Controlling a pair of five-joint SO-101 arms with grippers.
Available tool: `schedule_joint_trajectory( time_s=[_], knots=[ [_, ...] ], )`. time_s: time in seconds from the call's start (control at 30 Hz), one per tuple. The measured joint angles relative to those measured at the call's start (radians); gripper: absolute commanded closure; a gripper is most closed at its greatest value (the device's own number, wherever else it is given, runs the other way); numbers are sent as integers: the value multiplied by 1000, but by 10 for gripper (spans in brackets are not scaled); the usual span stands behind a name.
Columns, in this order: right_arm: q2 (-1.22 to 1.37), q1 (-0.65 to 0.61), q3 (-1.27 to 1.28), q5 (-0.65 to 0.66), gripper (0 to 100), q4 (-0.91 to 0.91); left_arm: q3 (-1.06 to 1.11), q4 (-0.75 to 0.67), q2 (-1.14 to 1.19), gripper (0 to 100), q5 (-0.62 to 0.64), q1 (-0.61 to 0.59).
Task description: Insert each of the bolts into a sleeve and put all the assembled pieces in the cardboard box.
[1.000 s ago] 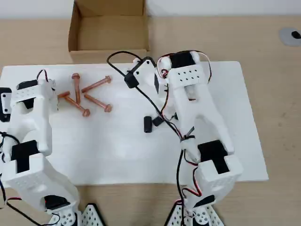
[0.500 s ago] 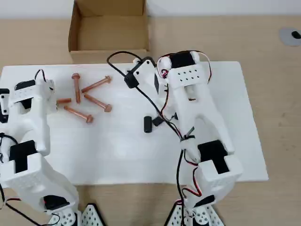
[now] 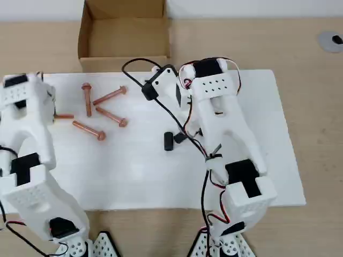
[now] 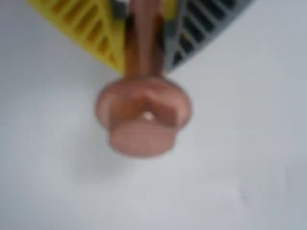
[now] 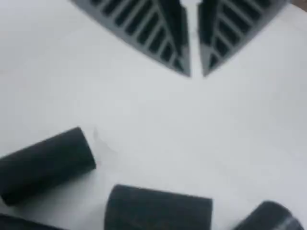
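The step in hand looks like the first pairing: the left gripper (image 4: 144,67) is clamped on the shank of a copper bolt (image 4: 144,115), flanged head pointing away from the fingers, at the left edge of the work area; whether it rides clear of the surface I cannot tell; the right gripper (image 5: 194,72) has its fingers drawn nearly together with nothing between them, poised just above the black sleeves (image 5: 48,165), which lie on their sides near the middle of the sheet; no bolt is sleeved yet and the cardboard box (image 3: 126,37) beyond the far edge appears empty, so the task seems barely begun; next, I judge, the right gripper must spread and take one sleeve, then both arms must line shank and bore up closely; four loose bolts (image 3: 110,96) lie scattered near the left arm; the surface is a white sheet (image 3: 134,176) over a wooden table (image 3: 311,80), a grey disc (image 3: 331,40) at its far corner.
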Motion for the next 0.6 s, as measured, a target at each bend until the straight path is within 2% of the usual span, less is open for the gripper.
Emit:
schedule_joint_trajectory(
  time_s=[0.13,0.23,0.4,0.6],
  knots=[
    [0,0,0,-66,986,0,-241,293,0,994,-192,38],
    [0,0,0,-118,987,0,-359,428,-2,994,-374,87],
    [0,0,0,-198,987,0,-377,486,2,994,-695,103],
    [0,0,0,-258,987,0,-255,491,2,991,-1069,58]
  ],
)
